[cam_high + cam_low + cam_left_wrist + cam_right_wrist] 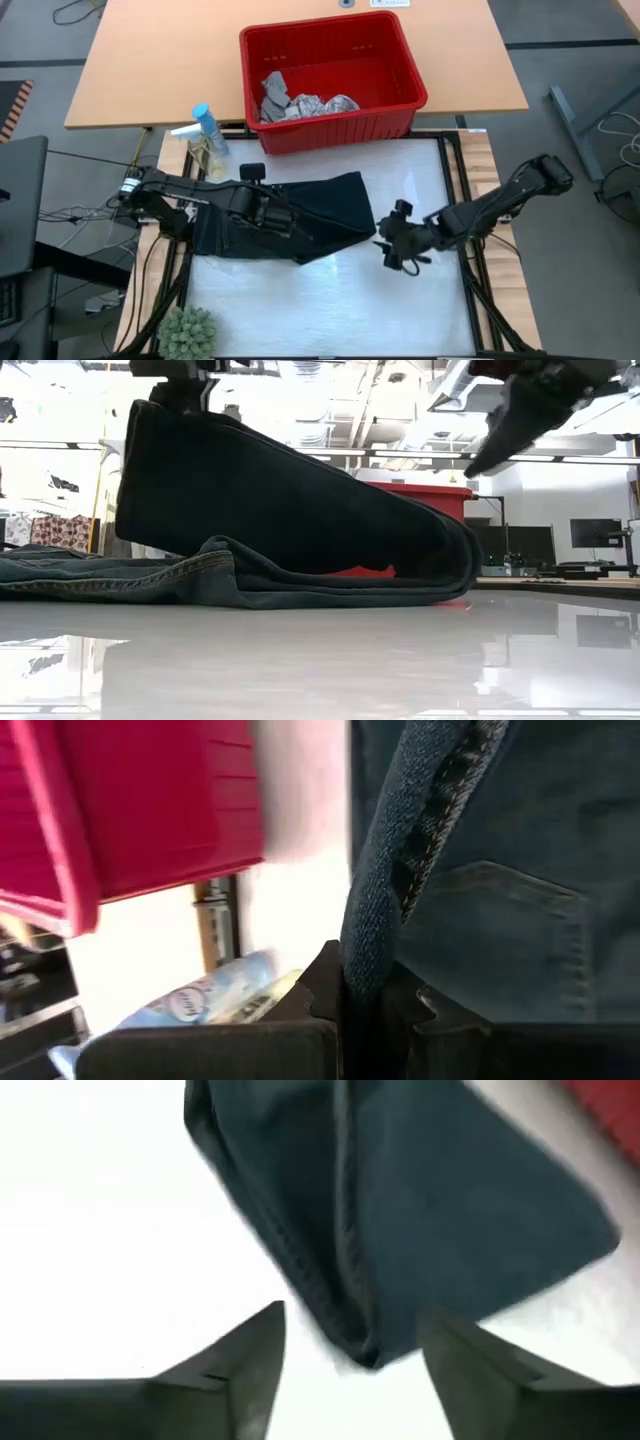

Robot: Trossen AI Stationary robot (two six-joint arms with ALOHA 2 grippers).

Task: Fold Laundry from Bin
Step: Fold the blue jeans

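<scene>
Only wristward: trousers (400, 870) between fingers (325, 995).

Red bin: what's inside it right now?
The red bin holds a small grey cloth and a white cloth with grey print, bunched along the wall nearest the trousers. The rest of the floor is bare. Anything beneath the cloths is hidden.

1. You see the trousers (480, 870) as dark denim, coarse-woven, with pale stitched seams and a matt face.
2. The bin (330, 75) looks to you like smooth red plastic with a slight sheen.
3. The white table top (320, 660) is glossy and mirrors the room.
4. The desk (160, 60) behind reads as matt pale wood.
5. The left gripper's fingers (330, 995) look like dull black plastic.
</scene>
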